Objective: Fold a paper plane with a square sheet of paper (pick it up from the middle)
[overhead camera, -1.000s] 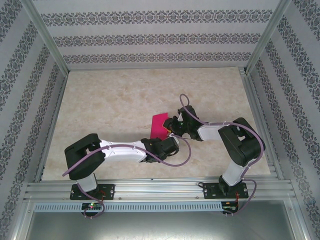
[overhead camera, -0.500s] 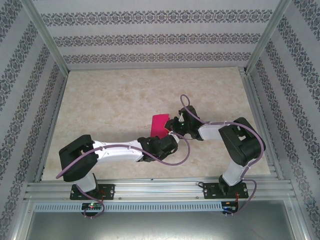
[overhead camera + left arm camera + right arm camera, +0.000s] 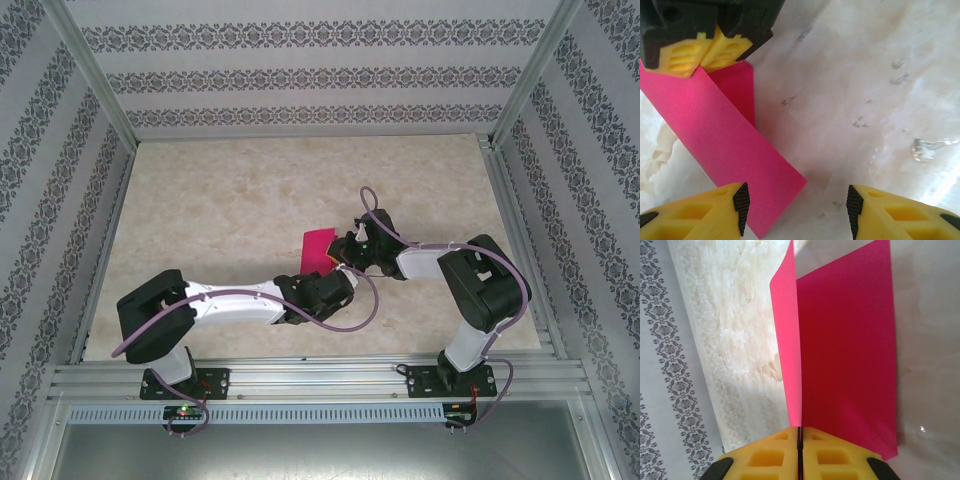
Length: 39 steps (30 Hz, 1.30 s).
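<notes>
While the right fingers (image 3: 765, 456) are pinching fully together on the edge of the folded square sheet of paper (image 3: 845, 355), one flap is standing up and the other is lying flat near the middle of the tabletop (image 3: 220, 200). The left fingers (image 3: 700, 212) are hovering partly apart, gripping nothing, with the sheet's near corner lying between them.

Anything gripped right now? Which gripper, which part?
Right gripper is shut on the square sheet of paper, pinching the near edge of its raised flap. Left gripper is open, holding nothing.
</notes>
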Available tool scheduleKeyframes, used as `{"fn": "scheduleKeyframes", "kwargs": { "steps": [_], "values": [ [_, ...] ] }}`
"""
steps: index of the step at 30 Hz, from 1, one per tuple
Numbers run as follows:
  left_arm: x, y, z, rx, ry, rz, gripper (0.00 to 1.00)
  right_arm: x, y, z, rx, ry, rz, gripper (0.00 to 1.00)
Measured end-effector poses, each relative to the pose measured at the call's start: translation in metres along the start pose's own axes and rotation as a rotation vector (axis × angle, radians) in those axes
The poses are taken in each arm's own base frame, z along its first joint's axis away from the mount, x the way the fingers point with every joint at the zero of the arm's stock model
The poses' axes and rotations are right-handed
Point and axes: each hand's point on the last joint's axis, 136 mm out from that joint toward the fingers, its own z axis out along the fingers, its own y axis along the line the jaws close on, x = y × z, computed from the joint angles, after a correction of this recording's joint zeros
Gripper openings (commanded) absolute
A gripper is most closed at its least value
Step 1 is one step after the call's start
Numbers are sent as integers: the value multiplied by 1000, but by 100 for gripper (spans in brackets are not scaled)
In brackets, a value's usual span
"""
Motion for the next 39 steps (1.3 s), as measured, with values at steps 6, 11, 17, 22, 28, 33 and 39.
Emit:
{"fn": "scheduleKeyframes", "kwargs": {
  "steps": [6, 11, 17, 22, 28, 33, 39],
  "values": [
    [8, 4, 11, -54, 32, 25, 48, -1, 3, 0, -7, -3, -2, 11],
    [4, 7, 11, -67, 18, 26, 24, -1, 3, 0, -5, -3, -2, 12],
    [-3, 9, 5, -64, -11, 12, 5, 0, 0, 0, 4, 1, 0, 14],
    [-5, 8, 3, -57, -17, 8, 0, 2, -4, 0, 19, 8, 0, 15],
    [-8, 9, 2, 13, -22, -44, 0, -2, -15, -5, 57, 3, 2, 29],
    [-18, 27, -11, 166, -67, -211, 0, -13, -18, -27, 109, -51, -25, 35],
    [-20, 44, -14, 357, -83, -382, 0, -25, -2, -58, 133, -121, -112, 28]
  ]
}}
